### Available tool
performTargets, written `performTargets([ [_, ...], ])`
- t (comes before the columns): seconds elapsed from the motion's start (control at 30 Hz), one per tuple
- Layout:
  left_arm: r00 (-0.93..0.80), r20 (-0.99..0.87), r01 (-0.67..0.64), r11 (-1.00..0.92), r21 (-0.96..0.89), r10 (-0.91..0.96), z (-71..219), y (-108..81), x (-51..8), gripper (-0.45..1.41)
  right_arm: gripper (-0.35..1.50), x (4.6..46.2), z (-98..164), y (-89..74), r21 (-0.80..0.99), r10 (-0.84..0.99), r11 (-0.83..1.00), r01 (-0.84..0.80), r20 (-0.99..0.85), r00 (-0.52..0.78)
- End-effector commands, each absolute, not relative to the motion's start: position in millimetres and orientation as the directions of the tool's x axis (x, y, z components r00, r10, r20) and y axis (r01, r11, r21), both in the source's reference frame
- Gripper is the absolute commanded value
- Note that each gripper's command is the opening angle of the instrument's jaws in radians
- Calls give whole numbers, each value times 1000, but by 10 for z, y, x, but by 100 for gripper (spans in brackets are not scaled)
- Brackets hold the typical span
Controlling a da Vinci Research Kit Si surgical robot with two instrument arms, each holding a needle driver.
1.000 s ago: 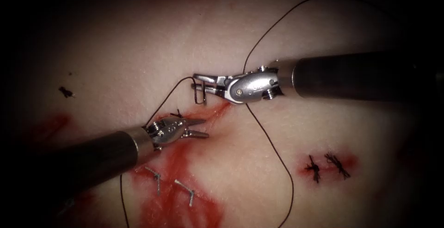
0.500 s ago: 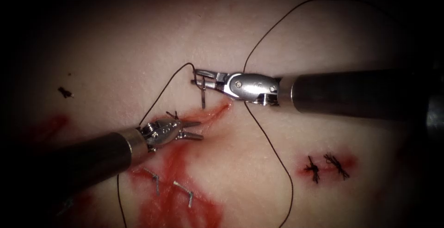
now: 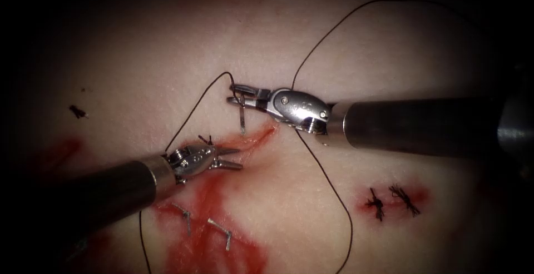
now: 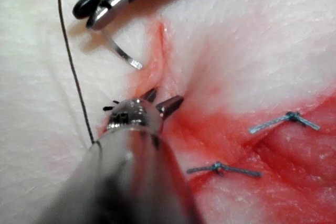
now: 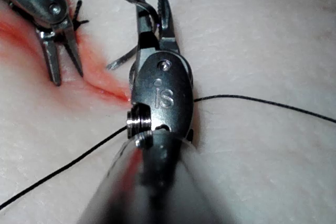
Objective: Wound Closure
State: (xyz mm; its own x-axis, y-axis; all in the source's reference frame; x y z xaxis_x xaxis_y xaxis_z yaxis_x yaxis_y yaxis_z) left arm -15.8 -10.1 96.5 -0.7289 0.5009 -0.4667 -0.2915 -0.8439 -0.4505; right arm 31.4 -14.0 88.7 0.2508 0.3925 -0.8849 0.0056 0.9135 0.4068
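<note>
Closest to us, our left tool (image 3: 231, 158) sits right on the cut (image 3: 253, 139) with its jaws apart, holding nothing, tips over the red fluid (image 3: 214, 196) on the tissue (image 3: 167, 57). Just past it, our right tool (image 3: 240, 92) has its jaws clamped on the needle (image 3: 243, 119) near the thread end, the curve hanging down toward the top of the cut with its tip free, not in the tissue. So we reckon we're lining up a bite here; that'd need the tip set square to the cut's edge. The thread (image 3: 328, 185) trails off in a big loop further right, beside two finished knots (image 3: 392, 199).
</note>
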Motion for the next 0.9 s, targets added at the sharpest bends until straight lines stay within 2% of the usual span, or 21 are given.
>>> performTargets([
  [0.03,-729,-468,-291,-844,-450,500,972,-101,-163,34,-35,322,893,-150,422,403,906,21,-877,263],
  [0.37,-729,-469,-291,-846,-448,499,971,-101,-160,34,-35,321,904,-165,569,524,821,38,-779,345],
  [0.73,-733,-464,-292,-846,-446,498,972,-103,-160,29,-35,319,902,-166,658,613,753,4,-703,362],
  [0.9,-742,-454,-295,-848,-440,493,976,-107,-162,29,-35,318,903,-165,764,725,643,-60,-581,369],
])
